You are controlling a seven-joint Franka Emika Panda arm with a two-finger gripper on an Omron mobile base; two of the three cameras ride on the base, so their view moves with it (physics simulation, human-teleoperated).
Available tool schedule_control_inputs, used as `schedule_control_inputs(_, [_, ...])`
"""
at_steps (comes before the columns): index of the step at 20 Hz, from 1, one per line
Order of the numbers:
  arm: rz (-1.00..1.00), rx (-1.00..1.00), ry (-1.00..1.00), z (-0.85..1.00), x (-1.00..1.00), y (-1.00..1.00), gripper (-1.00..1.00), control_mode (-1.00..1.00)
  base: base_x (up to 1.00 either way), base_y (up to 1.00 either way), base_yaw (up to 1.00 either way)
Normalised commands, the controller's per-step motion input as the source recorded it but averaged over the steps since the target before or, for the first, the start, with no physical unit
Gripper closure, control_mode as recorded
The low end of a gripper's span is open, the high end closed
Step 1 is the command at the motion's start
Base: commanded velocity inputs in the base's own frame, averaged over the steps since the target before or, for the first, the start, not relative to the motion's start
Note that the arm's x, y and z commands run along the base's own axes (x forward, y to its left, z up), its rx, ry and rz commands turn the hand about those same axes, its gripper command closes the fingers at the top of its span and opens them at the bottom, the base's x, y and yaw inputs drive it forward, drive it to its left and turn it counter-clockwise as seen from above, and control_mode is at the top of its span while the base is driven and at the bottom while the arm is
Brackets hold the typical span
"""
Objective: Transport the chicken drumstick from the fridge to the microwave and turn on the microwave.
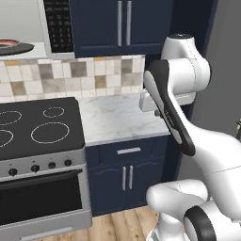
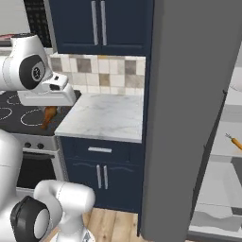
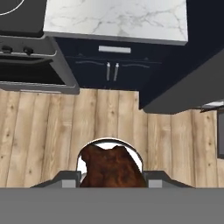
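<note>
You see the fingers (image 3: 112,181) clamped on the chicken drumstick (image 3: 112,168), held above the wooden floor (image 3: 52,131) near the marble counter (image 3: 118,19).

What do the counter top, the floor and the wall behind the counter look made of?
Counter top: polished white marble, judging by its grey veins. Floor: light wood planks, with visible grain and seams. Wall tiles: likely glazed ceramic, in beige, grey and white squares. All rendered, so this is looks only.

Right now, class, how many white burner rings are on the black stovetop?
4 on the black stovetop: back left ring, back right ring, front right ring, and front left ring, cut by the picture's edge. None seems hidden.
</note>
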Motion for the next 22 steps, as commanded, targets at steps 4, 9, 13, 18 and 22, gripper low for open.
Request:
schedule_control_inputs(4, [0.0,0.0,0.0,0.0,0.0,0.0,1.0,1.0,0.2,0.52,-0.08])
schedule_control_inputs(9, [0.0,0.0,0.0,0.0,0.0,0.0,1.0,1.0,0.25,0.51,-0.02])
schedule_control_inputs(13, [0.0,0.0,0.0,0.0,0.0,0.0,1.0,1.0,0.27,0.54,0.0])
schedule_control_inputs(18, [0.0,0.0,0.0,0.0,0.0,0.0,1.0,1.0,0.39,0.52,0.0])
schedule_control_inputs(22, [0.0,0.0,0.0,0.0,0.0,0.0,1.0,1.0,0.47,0.45,0.0])
